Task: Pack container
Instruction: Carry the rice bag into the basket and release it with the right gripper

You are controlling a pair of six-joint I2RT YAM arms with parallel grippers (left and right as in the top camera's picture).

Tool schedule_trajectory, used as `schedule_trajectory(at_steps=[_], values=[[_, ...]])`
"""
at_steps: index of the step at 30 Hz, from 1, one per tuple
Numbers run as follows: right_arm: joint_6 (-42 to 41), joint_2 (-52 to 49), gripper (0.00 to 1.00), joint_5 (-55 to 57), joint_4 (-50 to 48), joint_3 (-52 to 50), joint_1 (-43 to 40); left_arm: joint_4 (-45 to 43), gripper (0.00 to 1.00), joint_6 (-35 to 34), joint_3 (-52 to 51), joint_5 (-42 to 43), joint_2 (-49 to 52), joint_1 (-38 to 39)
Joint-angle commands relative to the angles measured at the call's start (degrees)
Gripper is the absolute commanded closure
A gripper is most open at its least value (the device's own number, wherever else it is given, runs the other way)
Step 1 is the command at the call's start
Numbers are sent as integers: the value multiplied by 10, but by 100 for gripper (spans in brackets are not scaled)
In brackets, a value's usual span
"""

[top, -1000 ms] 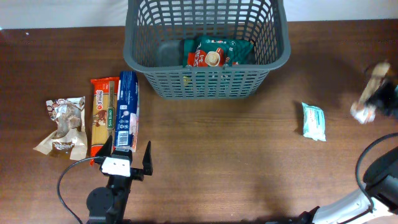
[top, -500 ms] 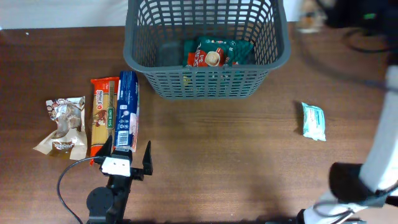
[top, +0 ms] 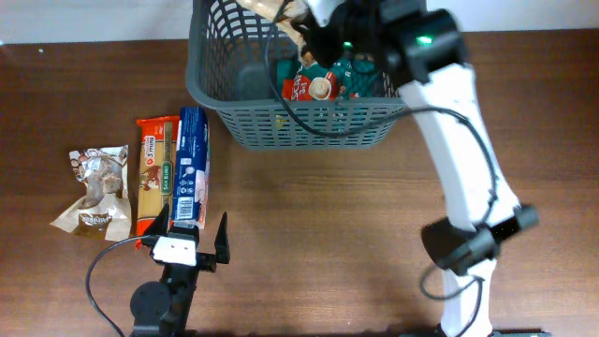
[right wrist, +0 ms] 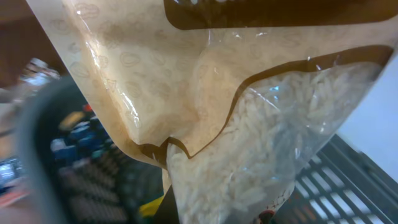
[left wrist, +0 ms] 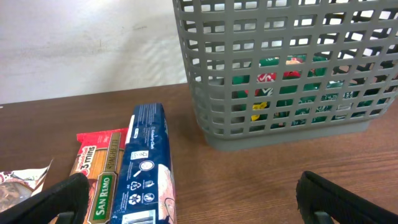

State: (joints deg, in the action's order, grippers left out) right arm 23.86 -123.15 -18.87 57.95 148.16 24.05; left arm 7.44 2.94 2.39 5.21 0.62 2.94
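While pinching the tan-and-clear plastic rice bag (right wrist: 217, 143) in the shut right gripper (top: 307, 21), hangs right over the dark grey lattice plastic basket (top: 309, 126) at the back, far from the wide-open empty left gripper (top: 192, 223).

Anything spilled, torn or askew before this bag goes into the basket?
Nothing spilled or torn. The tan clear-windowed rice bag hangs above the dark grey slotted plastic basket. Only the crumpled brown-and-white wrapper at the left of the table looks untidy.
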Motion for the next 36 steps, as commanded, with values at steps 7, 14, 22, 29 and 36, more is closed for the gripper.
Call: schedule_trajectory(at_steps=[7,14,22,29,36], values=[[-10,-81,97,-30,-95,9,3,-2,1,-3,-3,6,-3,0],[-12,-132,96,-56,-102,9,5,-1,1,-3,-3,6,-3,0],[-19,-169,96,-59,-80,9,17,-1,1,-4,-3,6,-3,0],[-34,-184,96,-58,-72,6,19,-1,1,-3,-3,6,-3,0],[-51,-184,47,-57,-72,6,19,-2,1,-3,-3,6,-3,0]])
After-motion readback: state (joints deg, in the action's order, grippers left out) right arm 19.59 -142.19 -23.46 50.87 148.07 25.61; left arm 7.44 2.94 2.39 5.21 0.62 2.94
